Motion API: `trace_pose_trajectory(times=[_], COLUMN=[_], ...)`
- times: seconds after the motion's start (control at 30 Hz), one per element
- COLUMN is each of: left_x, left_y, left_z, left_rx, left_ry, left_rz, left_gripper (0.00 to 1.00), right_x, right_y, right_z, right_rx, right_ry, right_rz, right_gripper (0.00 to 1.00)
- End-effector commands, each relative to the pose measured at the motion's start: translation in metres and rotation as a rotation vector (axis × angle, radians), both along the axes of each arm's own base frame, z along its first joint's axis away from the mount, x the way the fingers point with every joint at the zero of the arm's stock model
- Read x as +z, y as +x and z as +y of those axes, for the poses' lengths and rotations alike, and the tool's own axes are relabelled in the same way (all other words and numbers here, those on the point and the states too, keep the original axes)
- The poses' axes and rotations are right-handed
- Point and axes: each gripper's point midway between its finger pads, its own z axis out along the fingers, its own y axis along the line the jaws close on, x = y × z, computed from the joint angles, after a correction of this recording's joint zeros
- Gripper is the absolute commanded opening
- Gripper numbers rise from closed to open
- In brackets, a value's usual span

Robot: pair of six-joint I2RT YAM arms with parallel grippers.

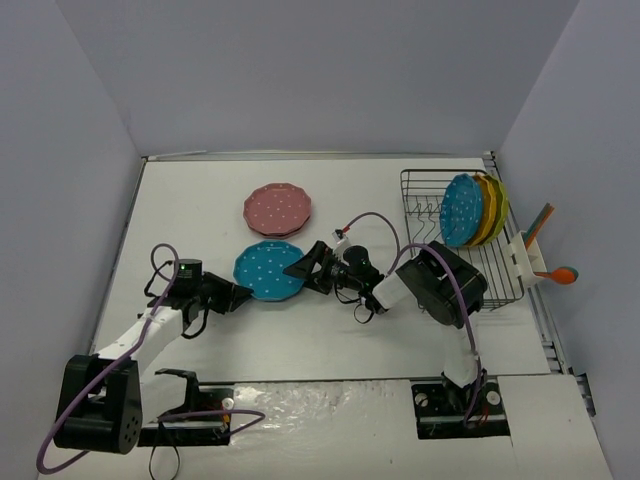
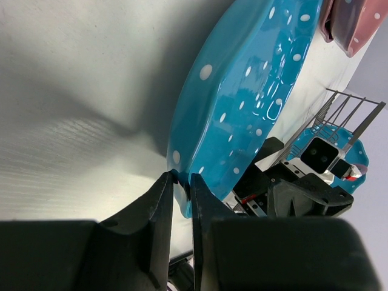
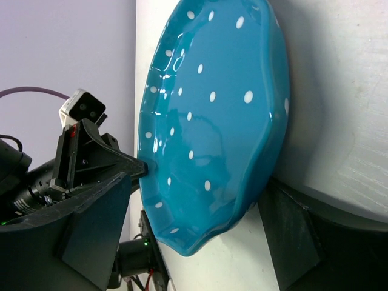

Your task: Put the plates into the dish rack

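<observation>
A blue polka-dot plate [image 1: 268, 270] is tilted up just above the table centre. My left gripper [image 1: 238, 294] is shut on its left rim, with the fingers pinching the scalloped edge [image 2: 180, 182]. My right gripper [image 1: 300, 268] straddles the plate's right rim, its jaws apart with a gap on both sides of the plate [image 3: 212, 121]. A pink plate [image 1: 277, 210] lies flat behind it. The black wire dish rack [image 1: 420, 200] at the right holds a blue plate [image 1: 461, 210], an orange one [image 1: 485, 205] and a yellow-green one [image 1: 499, 205], all upright.
A white utensil holder [image 1: 522, 262] on the rack's right side carries an orange spoon [image 1: 563, 274] and a teal-orange stick [image 1: 540, 222]. Grey walls close in the table at the left, back and right. The two arms' cables loop near the plate.
</observation>
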Motion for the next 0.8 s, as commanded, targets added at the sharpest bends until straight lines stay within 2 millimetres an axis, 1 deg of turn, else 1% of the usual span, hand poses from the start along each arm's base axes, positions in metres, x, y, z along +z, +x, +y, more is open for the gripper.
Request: trace_pose_trajectory(times=[0.0, 0.13, 0.3, 0.57, 0.67, 0.77], left_x=[0.065, 0.063, 0.06, 0.047, 0.039, 0.033], left_y=[0.027, 0.024, 0.019, 0.007, 0.0, -0.005], left_z=[-0.024, -0.027, -0.031, -0.03, -0.03, -0.029], left_rx=[-0.075, -0.082, -0.097, -0.126, -0.143, -0.158], left_ry=[-0.108, -0.112, -0.112, -0.083, -0.068, -0.051], left_rz=[-0.245, -0.244, -0.236, -0.212, -0.196, -0.189], left_gripper=[0.0, 0.0, 0.0, 0.0, 0.0, 0.0], right_x=[0.029, 0.028, 0.03, 0.043, 0.055, 0.063], right_y=[0.007, 0.008, 0.01, 0.008, 0.007, 0.006], right_z=[0.014, 0.013, 0.012, 0.01, 0.009, 0.007], right_rx=[0.022, 0.014, 0.001, -0.003, -0.006, -0.009], right_ry=[0.086, 0.09, 0.102, 0.141, 0.169, 0.175], right_rz=[-0.082, -0.087, -0.096, -0.132, -0.161, -0.185], right_gripper=[0.79, 0.68, 0.6, 0.35, 0.25, 0.13])
